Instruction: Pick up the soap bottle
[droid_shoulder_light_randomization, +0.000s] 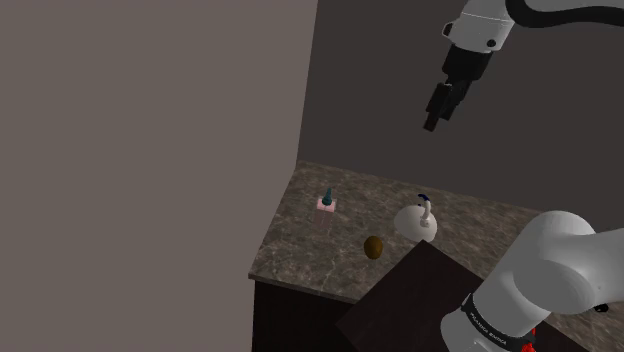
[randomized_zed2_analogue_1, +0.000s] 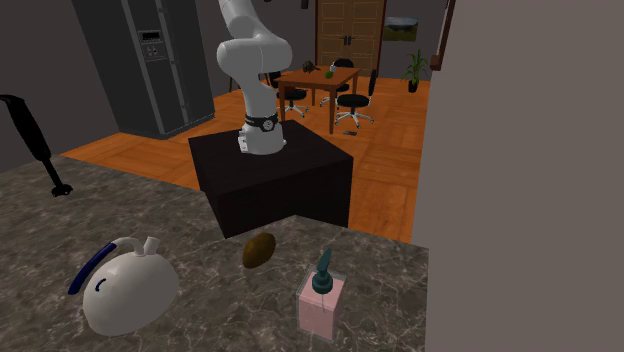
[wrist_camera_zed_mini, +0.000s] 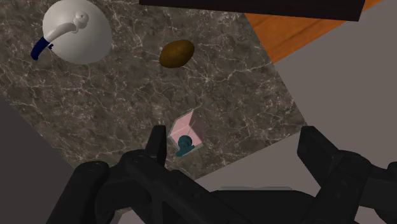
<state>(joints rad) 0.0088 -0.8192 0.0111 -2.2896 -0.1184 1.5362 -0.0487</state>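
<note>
Fingers (wrist_camera_zed_mini: 158, 145) of the all-black end effector (wrist_camera_zed_mini: 235, 143) stand wide apart and touch nothing, so it is open and empty. In the shoulder view the end effector (droid_shoulder_light_randomization: 437, 108) hangs high in the air above the dark, white-veined stone bench (droid_shoulder_light_randomization: 310, 235), well clear of everything on it. The soap bottle, a pink square-sided bottle with a teal pump top (droid_shoulder_light_randomization: 326, 200), stands upright on the bench near the side that runs along the plain grey wall (droid_shoulder_light_randomization: 150, 150). From the wrist view the bottle (wrist_camera_zed_mini: 186, 135) shows far below, just inside one finger and apart from it. A rounded white kettle with a dark blue handle (droid_shoulder_light_randomization: 420, 218) sits well apart from the bottle, toward the shoulder view's right. A small brown oval object (droid_shoulder_light_randomization: 373, 247) lies between the two, nearer the bench edge that faces the dark box stand (droid_shoulder_light_randomization: 405, 300). In the second exterior view the bottle (randomized_zed2_analogue_1: 322, 300) is at the front right, the brown oval (randomized_zed2_analogue_1: 259, 250) just behind it to the left, the kettle (randomized_zed2_analogue_1: 128, 290) further left, and the white arm (randomized_zed2_analogue_1: 255, 60) rises from the stand (randomized_zed2_analogue_1: 280, 190) on an orange wooden floor (randomized_zed2_analogue_1: 385, 190).
</note>
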